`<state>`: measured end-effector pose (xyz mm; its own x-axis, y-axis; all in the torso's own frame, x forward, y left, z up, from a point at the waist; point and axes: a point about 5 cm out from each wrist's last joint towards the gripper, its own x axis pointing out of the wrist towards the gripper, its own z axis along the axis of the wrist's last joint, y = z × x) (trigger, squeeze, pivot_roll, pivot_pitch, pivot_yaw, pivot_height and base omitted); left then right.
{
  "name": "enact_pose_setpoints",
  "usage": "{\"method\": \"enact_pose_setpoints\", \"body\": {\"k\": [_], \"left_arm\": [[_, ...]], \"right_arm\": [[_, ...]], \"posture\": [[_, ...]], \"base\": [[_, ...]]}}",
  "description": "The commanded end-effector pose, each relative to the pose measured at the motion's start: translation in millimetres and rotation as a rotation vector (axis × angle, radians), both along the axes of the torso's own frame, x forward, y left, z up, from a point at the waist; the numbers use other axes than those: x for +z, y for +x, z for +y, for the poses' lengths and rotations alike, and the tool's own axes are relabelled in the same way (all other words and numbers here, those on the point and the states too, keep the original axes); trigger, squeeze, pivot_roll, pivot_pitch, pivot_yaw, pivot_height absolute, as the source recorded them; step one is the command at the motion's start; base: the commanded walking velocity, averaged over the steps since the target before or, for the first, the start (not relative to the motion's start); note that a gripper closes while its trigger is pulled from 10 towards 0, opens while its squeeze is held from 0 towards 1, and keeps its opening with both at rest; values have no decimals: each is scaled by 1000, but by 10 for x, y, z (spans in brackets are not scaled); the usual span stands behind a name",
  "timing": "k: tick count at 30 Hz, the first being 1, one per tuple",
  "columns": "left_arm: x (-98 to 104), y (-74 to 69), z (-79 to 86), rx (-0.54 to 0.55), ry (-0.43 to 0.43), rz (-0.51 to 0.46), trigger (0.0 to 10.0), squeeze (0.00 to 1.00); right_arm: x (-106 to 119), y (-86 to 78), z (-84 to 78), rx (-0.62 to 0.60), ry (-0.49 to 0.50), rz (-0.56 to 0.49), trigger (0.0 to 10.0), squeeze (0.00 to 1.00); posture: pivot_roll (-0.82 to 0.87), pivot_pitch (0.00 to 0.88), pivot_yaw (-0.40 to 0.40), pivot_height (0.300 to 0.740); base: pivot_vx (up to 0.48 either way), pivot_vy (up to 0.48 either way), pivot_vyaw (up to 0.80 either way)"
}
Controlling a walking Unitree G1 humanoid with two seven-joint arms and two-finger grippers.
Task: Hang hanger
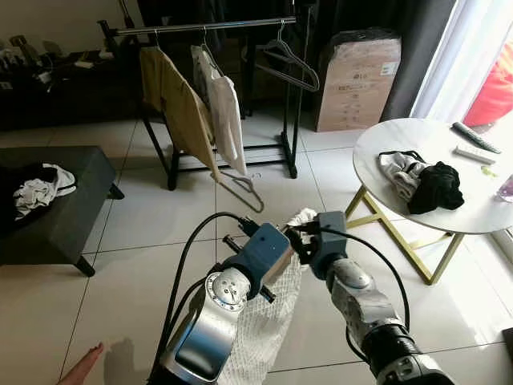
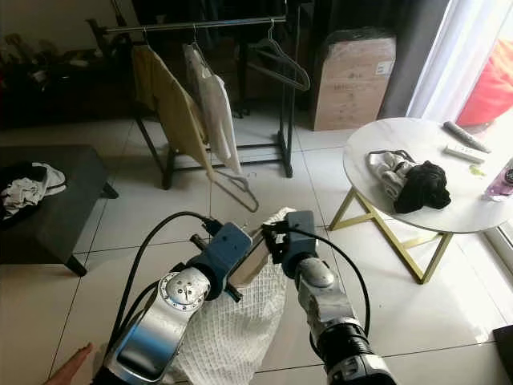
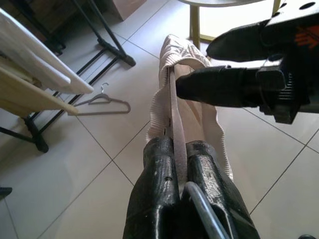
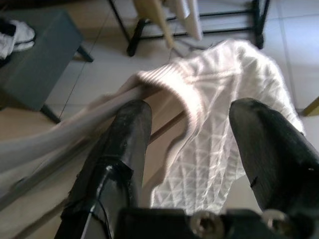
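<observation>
A white knitted garment hangs between my two arms, low in front of me. My left gripper is shut on the hanger inside its ribbed collar. My right gripper is open, its fingers spread around the collar's far end, with one finger pushed into the neck opening. A tan bar, apparently part of this hanger, shows inside the garment between the grippers. The clothes rack stands ahead, across the tiled floor, with an empty black hanger on its rail.
A beige garment and a white one hang on the rack; a grey hanger lies beneath. Round table with clothes at right, cardboard box behind, dark bench at left. A person's hand shows bottom left.
</observation>
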<state>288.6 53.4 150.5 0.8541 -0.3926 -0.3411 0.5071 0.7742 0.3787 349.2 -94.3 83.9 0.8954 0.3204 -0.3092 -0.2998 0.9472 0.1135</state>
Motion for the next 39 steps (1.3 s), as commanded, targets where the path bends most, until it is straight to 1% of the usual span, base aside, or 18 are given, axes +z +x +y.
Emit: {"method": "enact_pose_setpoints", "body": {"k": [1,2,4,6,7,13,19,22,25,26,27,30,33,36,39], "left_arm": [[105,-22,-53,-26,-22,-37,10000,0],[105,-22,-54,-26,-21,-37,10000,0],[104,-22,-53,-24,-22,-37,10000,0],[106,-21,-52,-21,-23,-38,10000,0],[110,-16,-49,-19,-23,-39,10000,0],[122,-9,-46,-14,-24,-43,10000,0],[124,-7,-48,-15,-24,-42,10000,0],[125,-6,-51,-15,-25,-42,10000,0],[127,-4,-55,-16,-26,-42,10000,0],[128,-6,-56,-16,-26,-42,10000,0],[130,-8,-58,-17,-26,-42,10000,0],[137,-9,-60,-16,-27,-44,10000,0],[139,-9,-60,-16,-28,-45,10000,0],[140,-11,-65,-20,-26,-44,10000,0],[142,-15,-73,-24,-28,-42,10000,0]], "right_arm": [[-57,-38,84,52,-15,36,10000,0],[-69,-47,93,68,-36,36,10000,0],[-85,-50,96,72,-44,44,10000,0],[-81,-41,81,58,-50,37,10000,0],[-73,-26,64,47,-73,26,10000,0],[-40,32,0,-8,-136,-3,10000,0],[-11,65,-8,-30,-159,-26,10000,0],[26,88,0,-48,-140,-56,10000,0],[26,95,16,-42,-144,-56,10000,0],[19,92,25,-33,-153,-55,10000,0],[2,82,43,-13,-190,-57,10000,0],[-19,79,43,-17,-218,-54,10000,0],[-25,84,54,-24,-222,-51,10000,0],[-50,76,86,2,-249,-40,10000,0],[-56,79,84,-8,-254,-36,10000,0]], "posture": [[-25,164,13,740],[-25,166,12,740],[-24,165,12,740],[-22,166,12,740],[-22,165,12,740],[-16,167,11,740],[-14,167,11,740],[-13,167,10,740],[-11,166,9,740],[-11,166,9,740],[-8,167,10,740],[-6,166,10,740],[-5,167,10,740],[-5,165,9,740],[-2,165,10,740]], "base": [[0,0,0],[0,0,0],[0,0,0],[0,0,0],[0,0,0],[0,0,0],[0,0,0],[0,0,0],[0,0,0],[0,0,0],[0,0,0],[0,0,0],[0,0,0],[0,0,0],[0,0,0]]}}
